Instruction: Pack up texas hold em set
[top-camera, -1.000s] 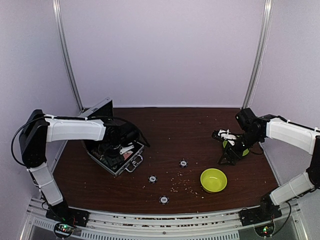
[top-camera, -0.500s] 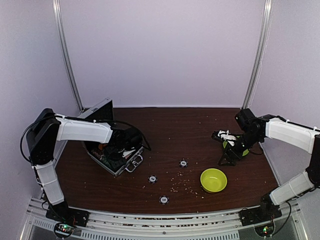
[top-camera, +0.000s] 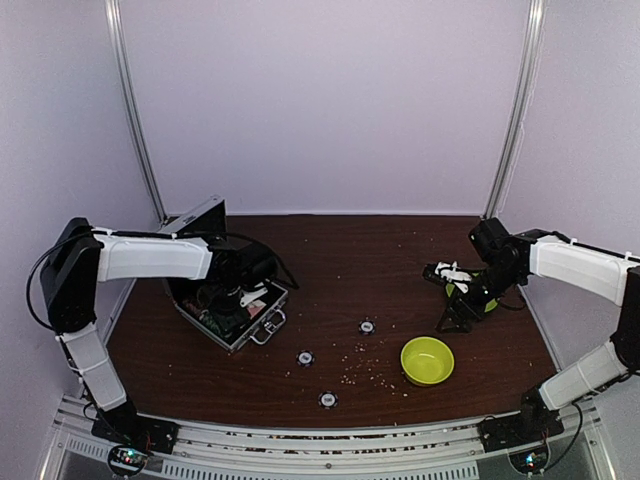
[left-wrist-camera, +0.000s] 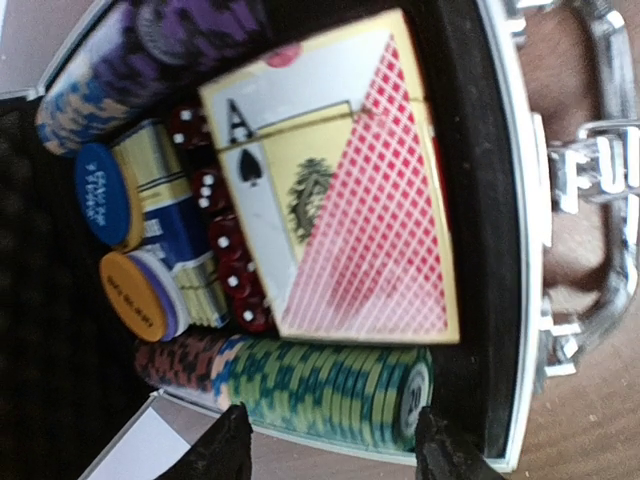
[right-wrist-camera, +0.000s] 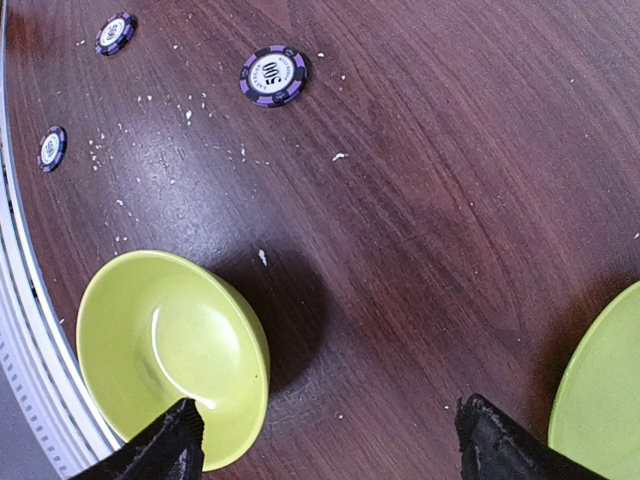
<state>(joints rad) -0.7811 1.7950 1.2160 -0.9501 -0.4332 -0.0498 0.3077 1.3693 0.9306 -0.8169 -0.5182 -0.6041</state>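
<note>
The silver case (top-camera: 262, 318) lies open at the left, lid up. In the left wrist view it holds a card deck (left-wrist-camera: 340, 190), a row of green chips (left-wrist-camera: 330, 390), purple and blue chips (left-wrist-camera: 150, 50), red dice (left-wrist-camera: 225, 250), a blue button (left-wrist-camera: 100, 195) and an orange button (left-wrist-camera: 135, 295). My left gripper (top-camera: 232, 295) (left-wrist-camera: 330, 455) hangs open and empty just above the green chips. Three loose chips (top-camera: 367, 326) (top-camera: 306, 357) (top-camera: 328, 399) lie on the table, also in the right wrist view (right-wrist-camera: 273, 76). My right gripper (top-camera: 447, 312) (right-wrist-camera: 335, 445) is open and empty above bare table.
A lime-green bowl (top-camera: 427, 360) (right-wrist-camera: 165, 350) sits near the right gripper's left finger. A lime-green plate (right-wrist-camera: 600, 390) lies at its right, mostly hidden under the arm in the top view. White crumbs dot the dark wooden table (top-camera: 340, 250). The case handle (left-wrist-camera: 610, 200) faces the table's middle.
The left arm shifted a little toward the near side over the case and came back. The right arm has barely moved.
</note>
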